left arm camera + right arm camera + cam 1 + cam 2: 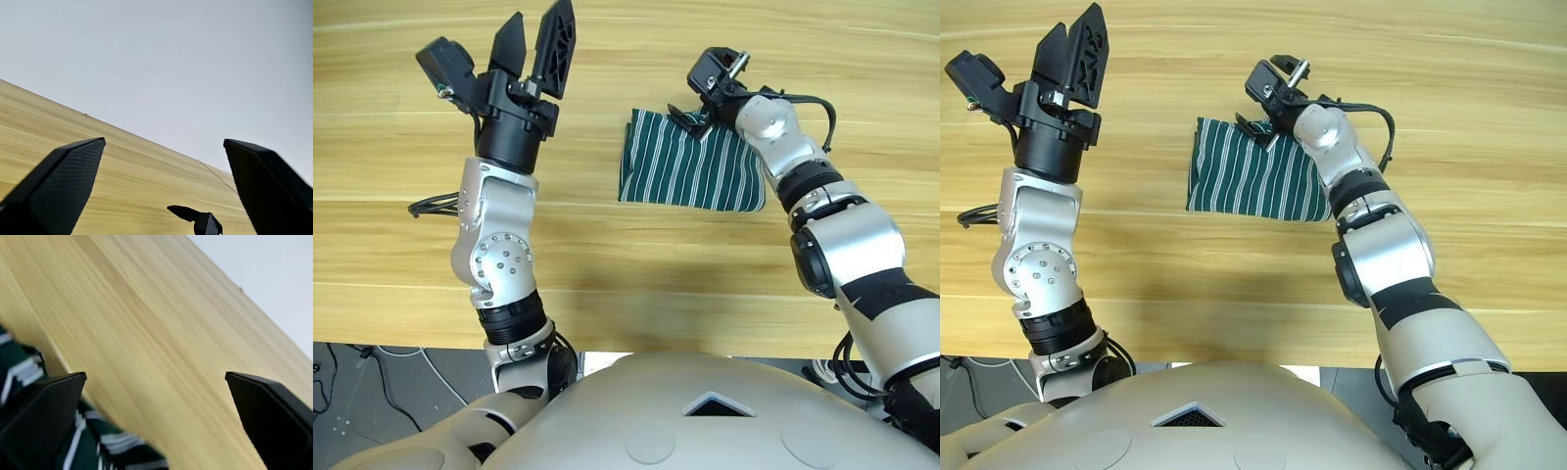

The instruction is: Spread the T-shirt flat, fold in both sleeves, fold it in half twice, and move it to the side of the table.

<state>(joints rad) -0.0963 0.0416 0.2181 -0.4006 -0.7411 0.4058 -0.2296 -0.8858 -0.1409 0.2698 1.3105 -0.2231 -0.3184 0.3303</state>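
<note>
**Mia:** What do you see from the head?

**Tom:** A T-shirt (685, 166). It is dark green with thin white stripes. It is folded into a small block and lies flat on the wooden table (607, 294), a bit to the right of the middle.

**Mia:** Where is the left hand?

**Tom:** The left hand (544, 10) is held up over the table, well apart from the T-shirt. Its two black fingers point away from the robot and are spread apart. It holds nothing.

**Mia:** And the right hand?

**Tom:** The right hand (688, 119) is down at the middle of the far edge of the T-shirt.

**Mia:** What does the left wrist see?

**Tom:** Two black fingers (63, 186) set far apart, with bare table between them. A small black piece (195, 220) pokes up farther off. I can't tell what it is.

**Mia:** And the right wrist?

**Tom:** That hand's fingers (44, 416) are spread wide too. One finger is over the striped edge of the T-shirt. The other is over bare wood. Nothing is pinched between them. I can't tell if the finger touches the cloth.
</note>
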